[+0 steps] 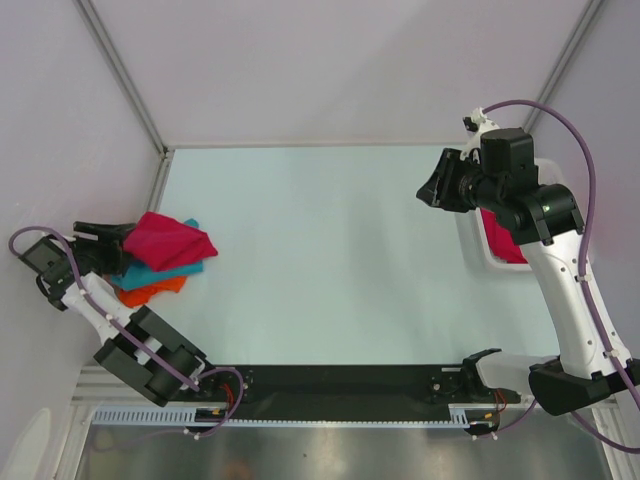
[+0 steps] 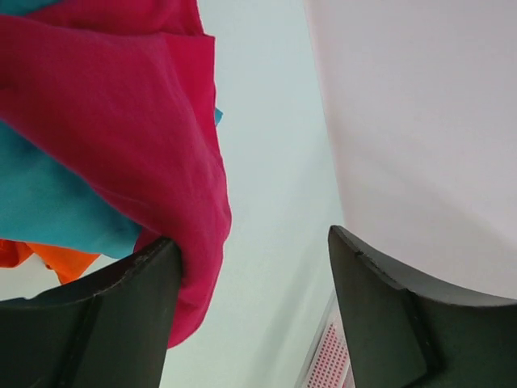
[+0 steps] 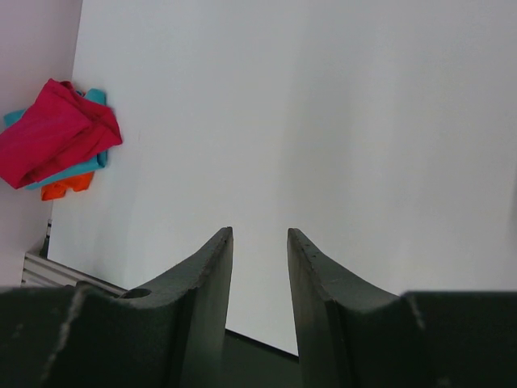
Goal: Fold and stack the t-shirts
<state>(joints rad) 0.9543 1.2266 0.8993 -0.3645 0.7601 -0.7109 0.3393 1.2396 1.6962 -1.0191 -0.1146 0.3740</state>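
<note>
A folded crimson t-shirt [image 1: 170, 241] lies on top of a teal t-shirt [image 1: 160, 270] and an orange t-shirt [image 1: 150, 292] in a stack at the table's left edge. My left gripper [image 1: 112, 238] is open beside the stack's left side. In the left wrist view the crimson shirt [image 2: 137, 129] bulges against the left finger [image 2: 105, 315], with its edge loose between the jaws. My right gripper [image 1: 432, 190] is open and empty, raised at the right. Another crimson shirt [image 1: 503, 240] lies in the white basket [image 1: 478, 255]. The stack also shows in the right wrist view [image 3: 52, 141].
The white mesh basket stands at the table's right edge under the right arm. White walls close in the table at the back and both sides. A black rail [image 1: 340, 380] runs along the near edge between the arm bases.
</note>
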